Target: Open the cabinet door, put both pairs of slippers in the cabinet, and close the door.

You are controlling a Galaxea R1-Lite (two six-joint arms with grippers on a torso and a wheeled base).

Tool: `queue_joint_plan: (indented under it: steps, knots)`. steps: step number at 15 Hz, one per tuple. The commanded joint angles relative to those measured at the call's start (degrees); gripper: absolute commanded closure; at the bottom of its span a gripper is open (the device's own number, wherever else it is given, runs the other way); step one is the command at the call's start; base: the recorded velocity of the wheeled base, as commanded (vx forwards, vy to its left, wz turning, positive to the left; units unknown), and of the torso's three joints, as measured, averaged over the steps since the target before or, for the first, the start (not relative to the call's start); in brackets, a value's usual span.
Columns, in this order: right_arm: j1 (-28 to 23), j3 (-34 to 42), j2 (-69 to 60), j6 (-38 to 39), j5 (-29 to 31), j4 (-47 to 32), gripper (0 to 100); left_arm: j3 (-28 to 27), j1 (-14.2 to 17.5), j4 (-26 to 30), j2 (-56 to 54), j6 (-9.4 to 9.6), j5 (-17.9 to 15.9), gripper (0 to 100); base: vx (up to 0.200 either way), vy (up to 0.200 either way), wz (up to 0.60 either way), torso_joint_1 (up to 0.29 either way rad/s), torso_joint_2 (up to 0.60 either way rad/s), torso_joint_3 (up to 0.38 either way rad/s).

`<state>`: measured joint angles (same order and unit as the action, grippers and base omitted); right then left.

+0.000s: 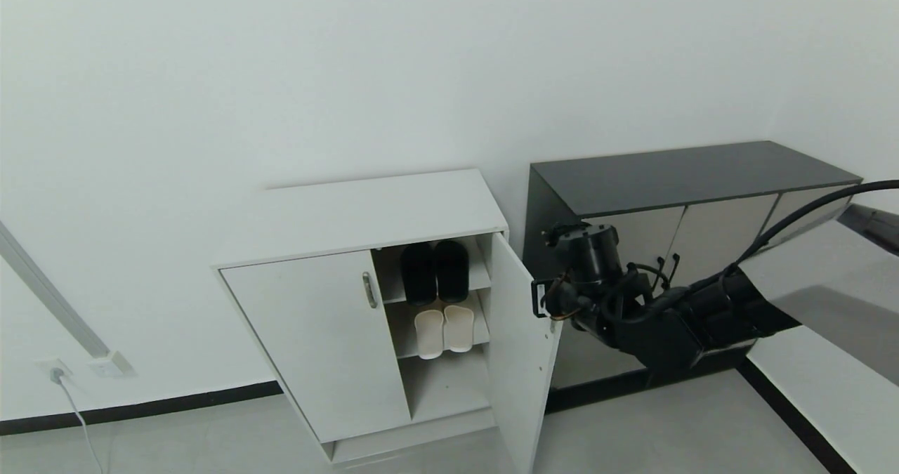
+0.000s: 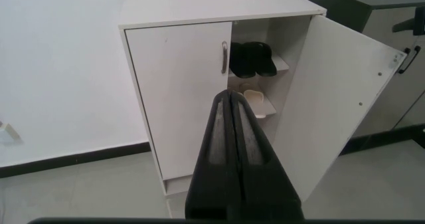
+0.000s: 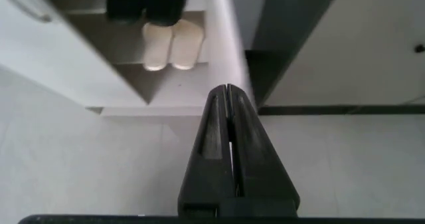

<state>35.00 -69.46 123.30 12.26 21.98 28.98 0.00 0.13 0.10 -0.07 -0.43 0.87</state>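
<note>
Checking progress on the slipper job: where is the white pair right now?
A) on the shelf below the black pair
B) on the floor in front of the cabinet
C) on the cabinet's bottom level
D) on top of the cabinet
A: the white slippers lie on the shelf just under the black slippers, inside the open cabinet.

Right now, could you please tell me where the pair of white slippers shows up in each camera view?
Head view: the pair of white slippers lies on the middle shelf of the white cabinet, just inside its open door.
Left wrist view: the pair is on that shelf, between the shut door and the open one.
Right wrist view: the pair lies side by side on that shelf.
Shared landmark: the pair of black slippers on the shelf directly above.
</note>
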Motion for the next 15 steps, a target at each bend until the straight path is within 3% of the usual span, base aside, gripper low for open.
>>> queue_joint_plan:
  steps: [1, 7, 15]
  knots:
    - [-3.3, -0.9, 2.7, -0.1, -0.2, -0.1, 100, 0.0, 0.0, 0.0, 0.1, -0.01, 0.0, 100, 0.000, 0.000, 0.00, 0.000, 0.00, 0.000]
    - [-2.7, -1.3, 6.5, -0.1, -0.3, 0.3, 100, 0.0, 0.0, 0.0, 0.1, -0.01, 0.0, 100, 0.000, 0.000, 0.00, 0.000, 0.00, 0.000]
    - [8.5, 0.5, 1.5, 1.3, -0.3, 0.2, 100, 0.0, 0.0, 0.0, 0.1, -0.10, 0.0, 100, 0.000, 0.000, 0.00, 0.000, 0.00, 0.000]
